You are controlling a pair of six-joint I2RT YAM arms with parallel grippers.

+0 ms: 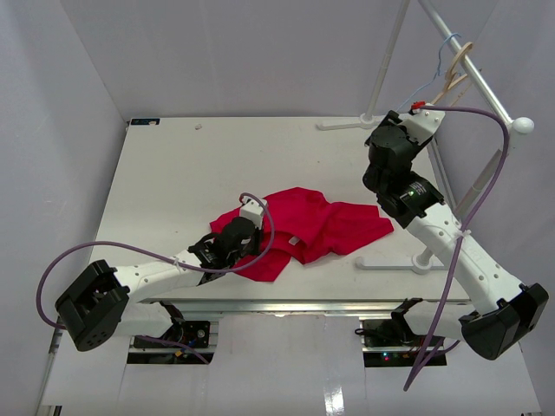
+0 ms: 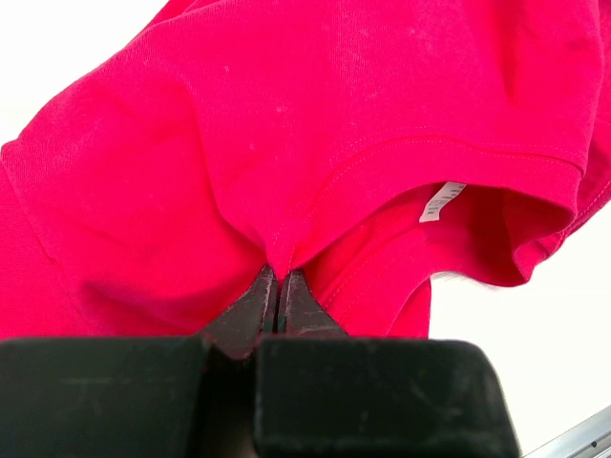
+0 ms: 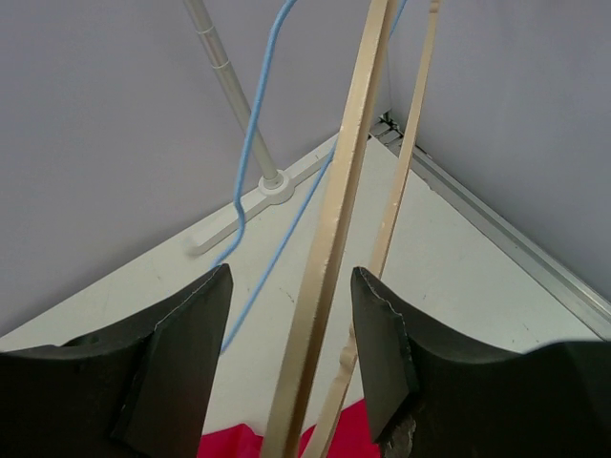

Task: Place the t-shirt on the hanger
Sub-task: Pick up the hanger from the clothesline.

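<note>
I am watching the left pincer [image 2: 277, 298] clenching a fold of the t-shirt [image 2: 286, 124] at the neck seam, tips pressed together. The red cloth is spreading ahead of the tips, and its white tag [image 2: 441, 201] is lying ahead and to the right. The shirt is resting crumpled on the table [image 1: 173, 165]. The right pincer [image 3: 291, 334] is standing released, fingers apart, straddling one wooden arm of the hanger [image 3: 336, 229], which is running up between them nearer the right finger. The blue wire hanger [image 3: 256, 143] is hanging just beyond the left finger, with the rack pole [image 3: 221, 81] behind it.

Red t-shirt [image 1: 323, 222] crumpled on table [image 1: 173, 173]; tan wooden hanger [image 3: 330, 239] hangs on rail [image 1: 491, 84].
</note>
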